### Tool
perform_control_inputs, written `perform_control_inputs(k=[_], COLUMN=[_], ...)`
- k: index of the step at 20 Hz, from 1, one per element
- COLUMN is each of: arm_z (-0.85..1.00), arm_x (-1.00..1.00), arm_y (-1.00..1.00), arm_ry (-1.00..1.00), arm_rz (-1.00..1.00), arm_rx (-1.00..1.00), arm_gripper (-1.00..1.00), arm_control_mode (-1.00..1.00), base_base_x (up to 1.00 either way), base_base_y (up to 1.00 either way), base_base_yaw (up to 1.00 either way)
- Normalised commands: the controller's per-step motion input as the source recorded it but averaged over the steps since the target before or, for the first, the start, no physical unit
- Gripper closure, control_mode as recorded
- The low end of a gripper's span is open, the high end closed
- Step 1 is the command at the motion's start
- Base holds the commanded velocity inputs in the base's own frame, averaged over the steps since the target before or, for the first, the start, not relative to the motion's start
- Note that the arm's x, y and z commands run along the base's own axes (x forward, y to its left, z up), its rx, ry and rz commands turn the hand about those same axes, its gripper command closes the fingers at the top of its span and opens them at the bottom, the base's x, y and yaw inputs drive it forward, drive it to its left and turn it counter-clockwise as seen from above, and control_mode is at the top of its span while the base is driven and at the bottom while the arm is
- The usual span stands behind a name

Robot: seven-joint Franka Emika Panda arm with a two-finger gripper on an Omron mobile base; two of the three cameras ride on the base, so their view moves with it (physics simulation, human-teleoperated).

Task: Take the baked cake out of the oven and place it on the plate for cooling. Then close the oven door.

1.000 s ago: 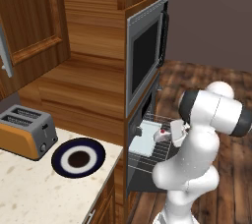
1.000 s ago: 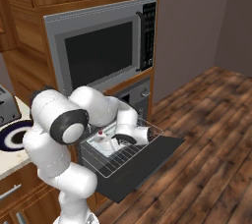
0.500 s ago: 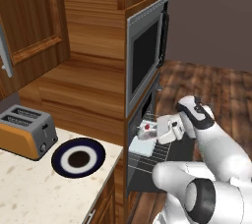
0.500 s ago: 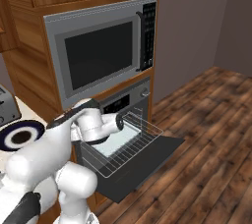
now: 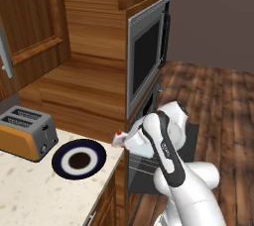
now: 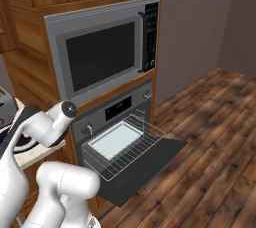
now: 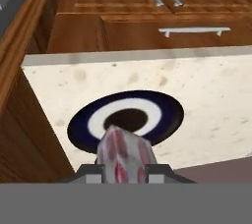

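Landmark: the plate [image 5: 79,159] on the pale counter [image 5: 30,195].

Left base view: gripper [image 5: 120,140] at the counter's edge, just beside the plate on its oven side, closed on the baked cake [image 5: 119,136]; white frosting and a red cherry show. Cake is off the plate, above the counter edge. Toaster [image 5: 24,132] near the plate on the far side from the arm. The oven [image 5: 149,136] sits below the microwave [image 5: 146,61], mostly hidden behind the arm.

Right base view: gives what the left one hides. Oven door [image 6: 145,166] dropped fully open, wire rack [image 6: 122,144] pulled out over it with a pale tray [image 6: 115,139] on it. Knob and display strip visible. A sliver of the plate shows behind the arm; cake not discernible here.

Hand view: cake [image 7: 123,155] close up between the fingertips [image 7: 91,174], jaws clamped on its sides. Plate [image 7: 125,120] directly beyond it, bare, dark brown centre. Cabinet drawers [image 7: 162,21] past the counter.
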Motion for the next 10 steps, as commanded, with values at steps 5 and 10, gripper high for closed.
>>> perform_control_inputs(k=[5, 10], arm_z=[-0.01, 0.00], arm_x=[0.00, 0.03], arm_y=[1.00, 1.00], arm_ry=[0.05, 0.11], arm_rz=[-0.17, -0.21], arm_rx=[-0.17, -0.09], arm_gripper=[1.00, 1.00], arm_control_mode=[-1.00, -1.00], base_base_x=[0.00, 0.00], base_base_y=[0.00, 0.00], base_base_yaw=[0.00, 0.00])
